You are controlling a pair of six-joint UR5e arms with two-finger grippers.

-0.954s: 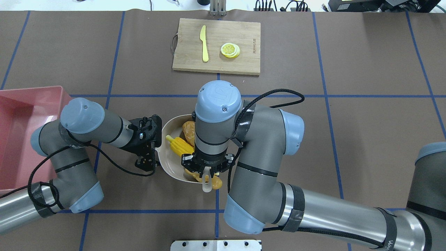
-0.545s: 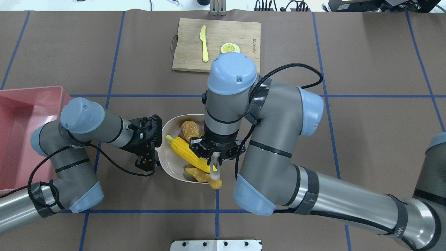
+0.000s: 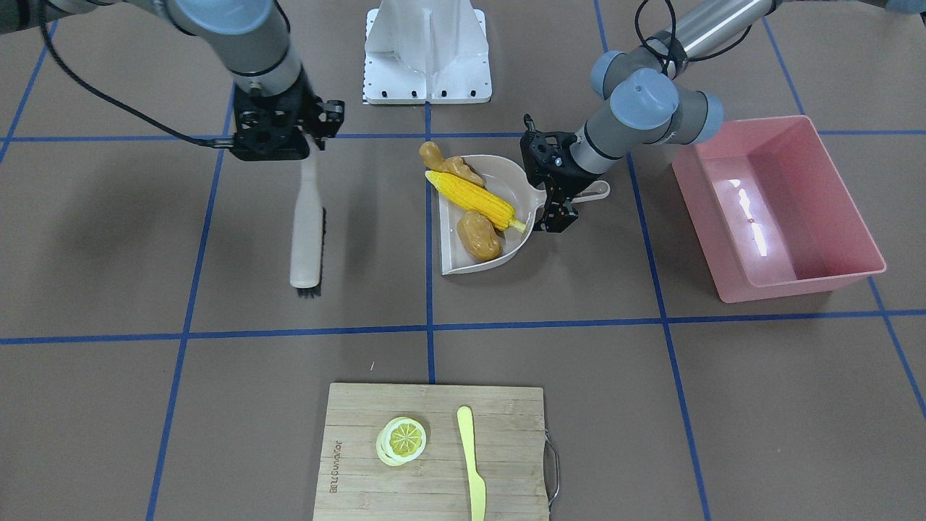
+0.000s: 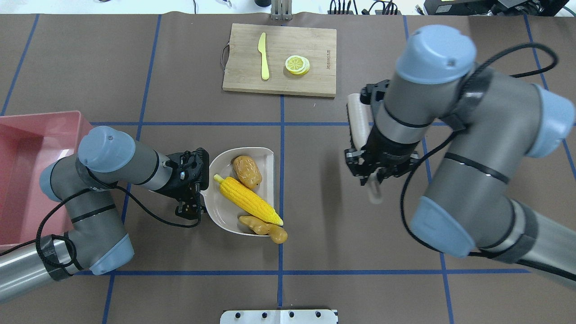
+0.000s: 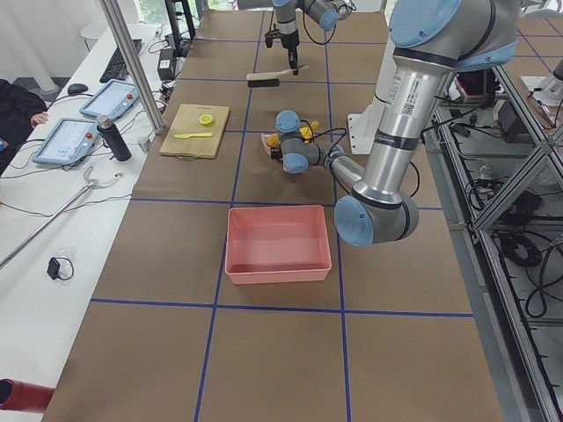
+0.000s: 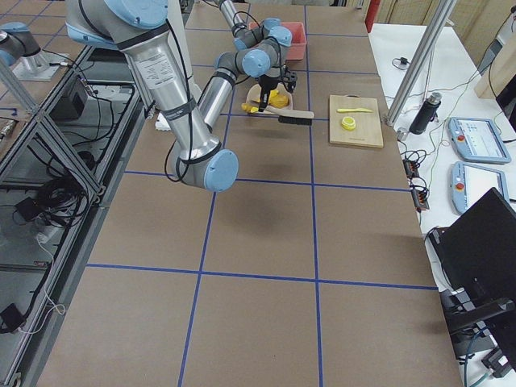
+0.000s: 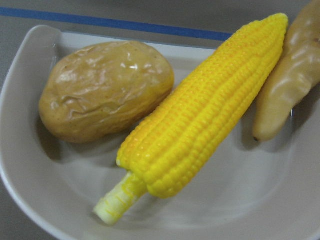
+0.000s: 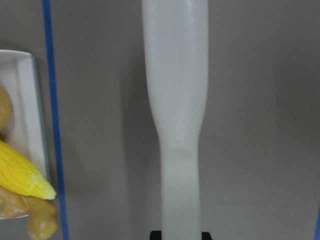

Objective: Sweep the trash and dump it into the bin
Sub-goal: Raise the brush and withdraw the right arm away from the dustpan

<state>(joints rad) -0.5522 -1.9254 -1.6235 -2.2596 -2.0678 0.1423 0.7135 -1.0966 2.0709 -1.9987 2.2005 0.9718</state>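
Observation:
The trash lies in a beige dustpan (image 4: 220,211): corn cob (image 4: 247,200), potato (image 4: 246,172) and ginger root (image 4: 265,229), the ginger half over the pan's open lip. My left gripper (image 4: 194,191) is still open at the dustpan's handle (image 3: 595,191). The left wrist view shows the corn (image 7: 200,110), potato (image 7: 105,87) and ginger (image 7: 290,85) up close. My right gripper (image 4: 372,174) is shut on a white brush (image 4: 360,121), well to the right of the pan. The pink bin (image 4: 18,135) stands at the far left, with nothing in it.
A wooden cutting board (image 4: 315,45) at the back carries a pale yellow knife (image 4: 263,56) and lemon slices (image 4: 297,64). The robot's white base plate (image 4: 279,316) sits at the near edge. Blue tape lines cross the brown table.
My right arm has swung the brush away from the dustpan, up and far to the right. The corn and ginger have settled in the pan. The left arm has not moved.

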